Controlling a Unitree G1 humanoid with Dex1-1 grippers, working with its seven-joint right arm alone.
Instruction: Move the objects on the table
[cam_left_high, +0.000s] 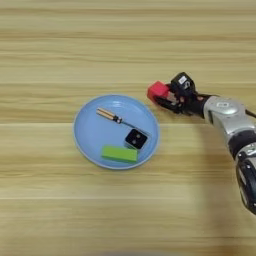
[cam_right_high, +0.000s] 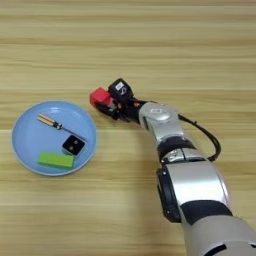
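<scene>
**Tool letting go of the red cube beside the plate**

Your tool (cam_left_high: 165, 98) sits at the end of the silver forearm (cam_right_high: 159, 120), which reaches in from the lower right and stretches toward the left across the bench (cam_left_high: 125, 40). Its two black fingers (cam_right_high: 111, 111) are opening around the red cube (cam_left_high: 158, 90), one above and one below it as you look down; the cube fills the gap between them and sticks out past their tips on the left. Whether the cube is resting on the wood or lifted just clear of it, you cannot tell from these views. A black cable (cam_right_high: 207, 140) loops out from the arm on its right side.

Just left of the cube, close to it but not touching, you have a round light-blue plate (cam_left_high: 87, 137). Three things lie in it. The thin screwdriver (cam_left_high: 112, 117), with its orange-brown handle toward the upper left, runs diagonally across the middle. The black cube with white dots (cam_left_high: 136, 139) sits at the lower-right end of that screwdriver, near the plate's right rim. The flat bright-green block (cam_left_high: 119, 154) lies along the near side of the plate, just below and left of the black cube.

Around all this you see only the pale, horizontally grained planks of the bench, which fill both views.
</scene>
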